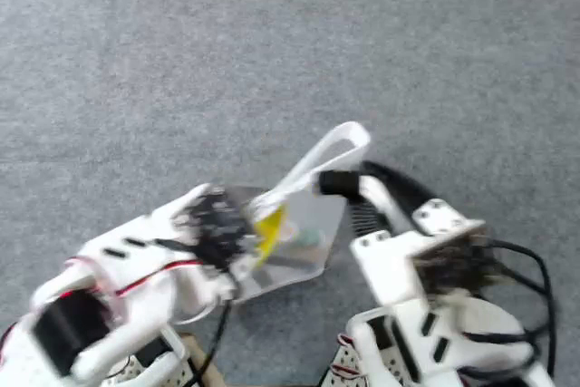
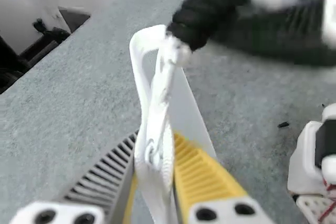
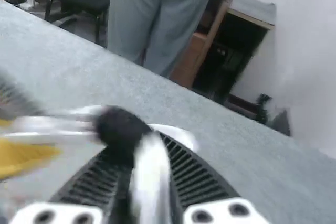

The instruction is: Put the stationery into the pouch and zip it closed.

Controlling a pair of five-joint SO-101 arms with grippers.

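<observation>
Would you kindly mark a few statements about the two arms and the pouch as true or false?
1. The table is grey. True.
2. The left hand is shut on the white strip of the pouch. True.
3. The right hand hangs apart from the pouch. False: it grips the white loop at the pouch's end.
4. Both fingers of the left hand are black. False: one is yellow, the other grey.
</observation>
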